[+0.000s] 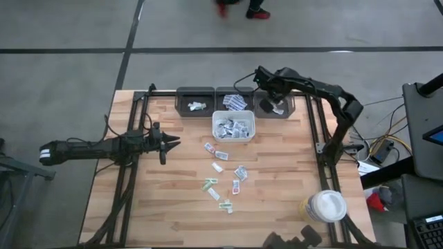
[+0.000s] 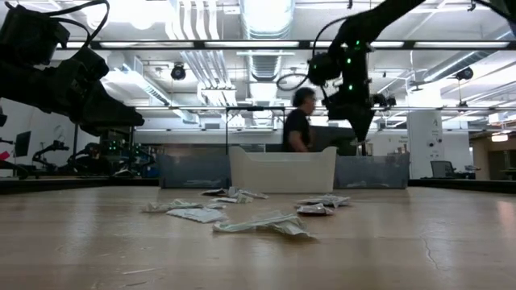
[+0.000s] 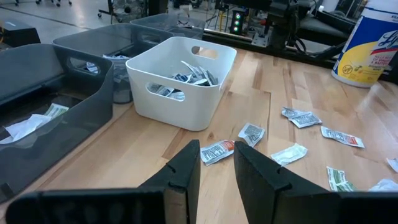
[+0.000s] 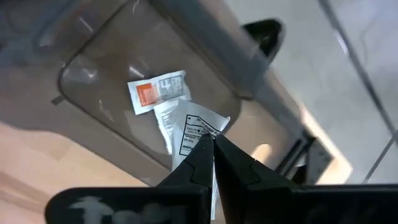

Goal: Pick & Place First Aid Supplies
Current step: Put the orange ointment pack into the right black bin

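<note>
Sachet [image 4: 198, 127] pinched in right hand [image 4: 213, 142], over grey bin [image 4: 93, 81]

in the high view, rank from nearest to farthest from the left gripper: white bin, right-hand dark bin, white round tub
1. The white rectangular plastic bin, mid-table, is nearest the left gripper.
2. The right-hand dark plastic bin, at the far edge under the right gripper.
3. The white round lidded tub, at the near right corner.

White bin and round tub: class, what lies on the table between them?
Scattered sachets on bare wood, seen in the high view, between white bin and tub.
</note>
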You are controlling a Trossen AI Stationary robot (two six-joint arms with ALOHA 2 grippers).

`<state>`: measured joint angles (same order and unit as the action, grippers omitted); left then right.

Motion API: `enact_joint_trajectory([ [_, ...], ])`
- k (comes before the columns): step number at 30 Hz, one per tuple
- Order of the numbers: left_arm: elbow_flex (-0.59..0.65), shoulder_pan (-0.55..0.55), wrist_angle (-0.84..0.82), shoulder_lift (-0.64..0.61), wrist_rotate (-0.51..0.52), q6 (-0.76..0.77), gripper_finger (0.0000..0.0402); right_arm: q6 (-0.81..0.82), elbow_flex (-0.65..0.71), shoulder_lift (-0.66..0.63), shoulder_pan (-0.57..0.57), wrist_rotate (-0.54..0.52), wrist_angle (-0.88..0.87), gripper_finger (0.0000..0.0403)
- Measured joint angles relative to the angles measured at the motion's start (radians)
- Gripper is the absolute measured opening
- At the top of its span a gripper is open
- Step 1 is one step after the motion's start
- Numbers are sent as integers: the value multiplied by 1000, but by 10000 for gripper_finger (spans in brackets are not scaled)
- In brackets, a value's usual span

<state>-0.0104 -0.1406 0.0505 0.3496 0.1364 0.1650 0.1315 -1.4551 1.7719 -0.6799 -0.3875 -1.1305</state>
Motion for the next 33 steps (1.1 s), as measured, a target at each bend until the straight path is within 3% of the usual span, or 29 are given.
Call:
enact_joint_trajectory([
  [15, 0, 0, 0, 0, 0, 31, 94, 21, -5, 224, -13, 6, 1, 8],
  [27, 0, 0, 0, 0, 0, 53, 94, 25, -16, 205, -17, -9, 28, 11],
  [33, 0, 0, 0, 0, 0, 53, 94, 23, -21, 191, -19, -8, 46, 48],
])
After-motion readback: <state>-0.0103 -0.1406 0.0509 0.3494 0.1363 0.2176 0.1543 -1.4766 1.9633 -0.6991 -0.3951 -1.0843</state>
